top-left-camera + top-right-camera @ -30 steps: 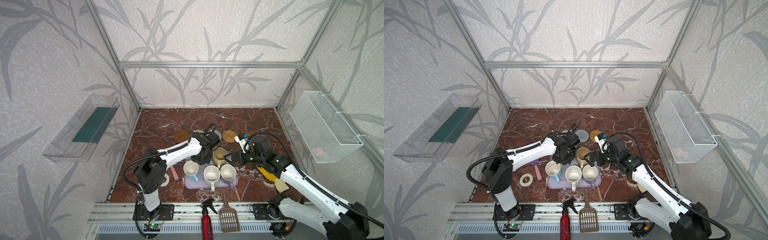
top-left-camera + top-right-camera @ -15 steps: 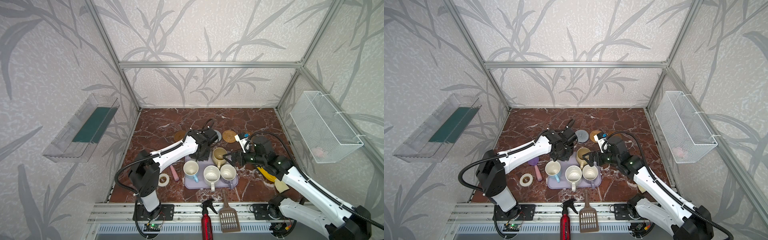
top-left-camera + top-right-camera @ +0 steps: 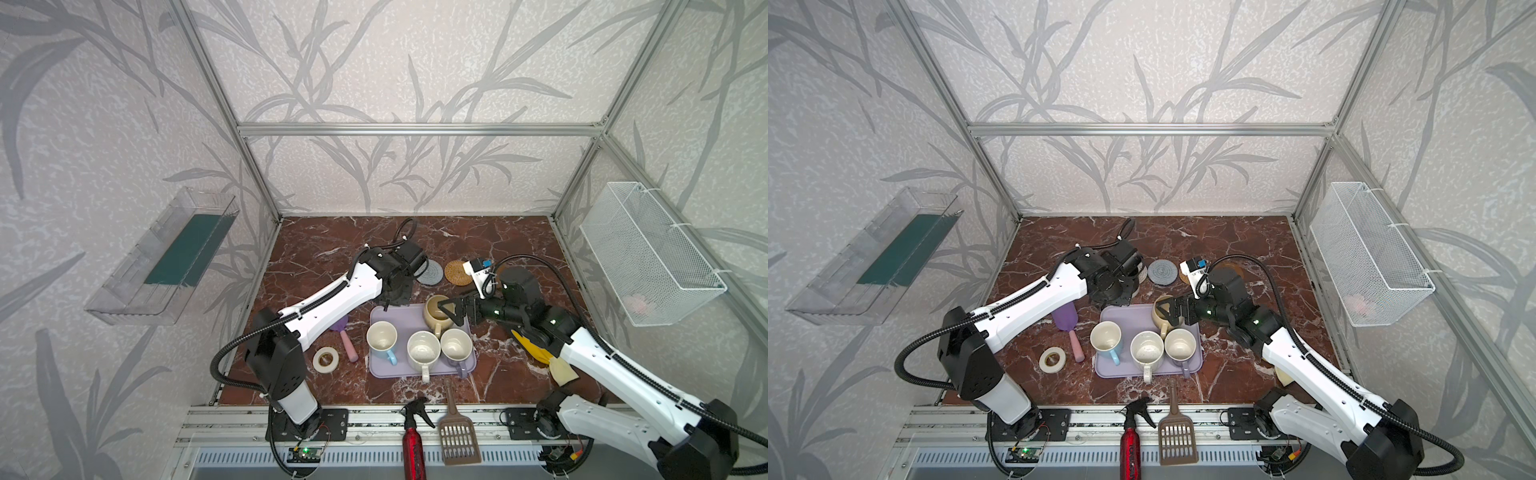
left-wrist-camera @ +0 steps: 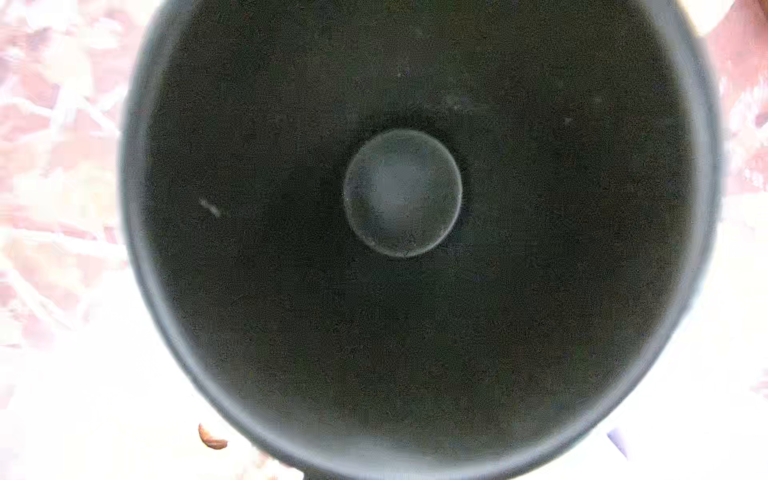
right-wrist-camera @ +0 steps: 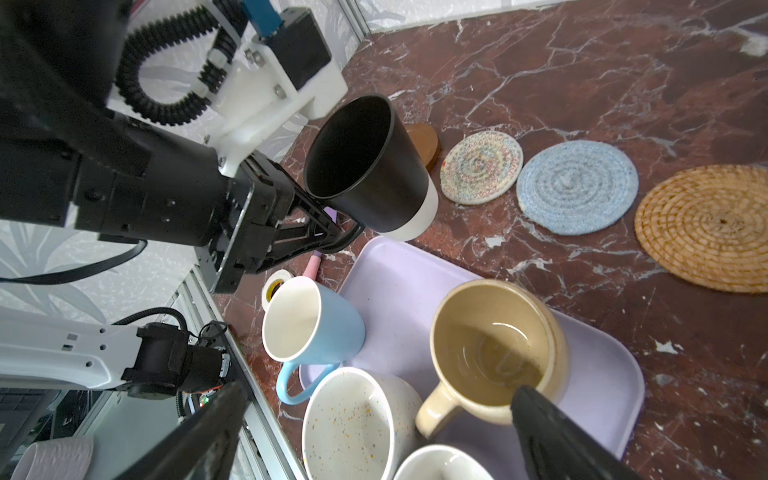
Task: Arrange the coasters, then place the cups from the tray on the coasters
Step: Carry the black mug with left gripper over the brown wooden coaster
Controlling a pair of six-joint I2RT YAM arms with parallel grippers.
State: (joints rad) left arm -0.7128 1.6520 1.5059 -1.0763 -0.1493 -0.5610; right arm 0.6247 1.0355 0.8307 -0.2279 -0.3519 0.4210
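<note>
No legible text anywhere. The red spray bottle (image 3: 1130,451) carries vertical lettering, too small to read from here.

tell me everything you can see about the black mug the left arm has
The black mug is a tapered ceramic-looking cup, matte black outside with a white band at its base, dark and empty inside. It hangs tilted, mouth toward the arm, just off a corner of the tray, near the brown coaster. The left gripper is shut under its side, apparently on the handle, which is mostly hidden. Nothing else seems to touch it.
</note>
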